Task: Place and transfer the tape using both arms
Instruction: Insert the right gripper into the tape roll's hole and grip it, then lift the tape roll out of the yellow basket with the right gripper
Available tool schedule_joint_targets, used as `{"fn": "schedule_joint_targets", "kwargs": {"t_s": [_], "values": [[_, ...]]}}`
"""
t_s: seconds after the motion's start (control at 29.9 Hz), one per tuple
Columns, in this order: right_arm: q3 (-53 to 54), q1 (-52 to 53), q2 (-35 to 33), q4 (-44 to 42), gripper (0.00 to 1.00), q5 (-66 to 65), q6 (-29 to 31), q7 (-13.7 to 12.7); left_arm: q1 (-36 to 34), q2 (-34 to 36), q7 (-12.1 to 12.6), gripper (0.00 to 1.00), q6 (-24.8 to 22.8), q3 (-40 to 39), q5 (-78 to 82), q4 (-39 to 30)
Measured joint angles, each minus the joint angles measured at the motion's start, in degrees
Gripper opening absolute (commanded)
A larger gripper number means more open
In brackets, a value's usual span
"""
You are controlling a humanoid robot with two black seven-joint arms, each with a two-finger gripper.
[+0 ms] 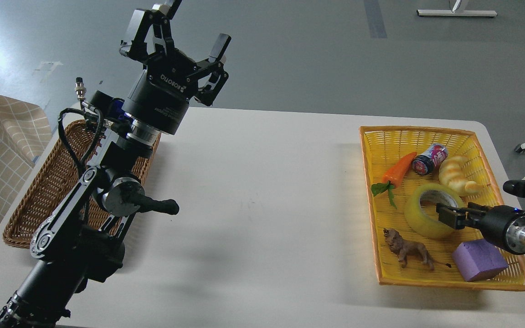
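Note:
The tape (pixel 416 214), a translucent yellow roll with a grey-white core, lies tilted in the yellow basket (pixel 383 136) at the right of the table. My right gripper (pixel 450 216) comes in from the right edge, low over the roll's right rim, with its tips at the core hole. It is dark and small, so I cannot tell its fingers apart. My left gripper (pixel 182 38) is raised high above the table's far left, open and empty, fingers spread and pointing up.
The yellow basket also holds an orange carrot (pixel 398 170), a small can (pixel 429 159), a croissant (pixel 456 179), a toy lion (pixel 408 249) and a purple block (pixel 479 260). A brown wicker basket (pixel 30 205) sits at the table's left behind my left arm.

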Motion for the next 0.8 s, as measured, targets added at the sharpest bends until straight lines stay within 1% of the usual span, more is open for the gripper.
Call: {"fn": "schedule_joint_targets", "kwargs": {"t_s": [0.13,0.23,0.53,0.6,0.64,0.67,0.74,0.8], "values": [[0.0,0.18,-0.41,-0.07,0.38,0.0,0.0,-0.08,0.04,-0.04,0.0,0.98,0.0,-0.01,0.0,0.01],[0.0,0.19,-0.53,-0.08,0.35,0.01,0.0,-0.09,0.25,0.03,0.05,0.98,0.0,0.0,0.0,0.07],[0.0,-0.35,-0.34,0.26,0.35,0.09,0.0,-0.09,0.37,0.41,0.06,0.98,0.0,0.05,0.0,0.08],[0.0,-0.4,-0.2,0.27,0.34,0.09,0.0,-0.09,0.37,0.44,0.06,0.98,0.0,0.08,0.0,0.08],[0.0,-0.4,-0.17,0.27,0.29,0.09,0.0,-0.09,0.37,0.44,0.06,0.98,0.0,0.08,0.0,0.08],[0.0,-0.43,-0.15,0.28,0.27,0.09,0.0,-0.09,0.37,0.45,0.06,0.98,0.0,0.09,0.0,0.08],[0.0,-0.52,-0.15,0.28,0.21,0.1,0.0,-0.09,0.37,0.44,0.09,0.98,0.0,0.09,0.0,0.08],[0.0,-0.57,-0.15,0.31,0.18,0.09,0.0,-0.08,0.37,0.43,0.13,0.98,0.0,0.14,0.0,0.08]]}}
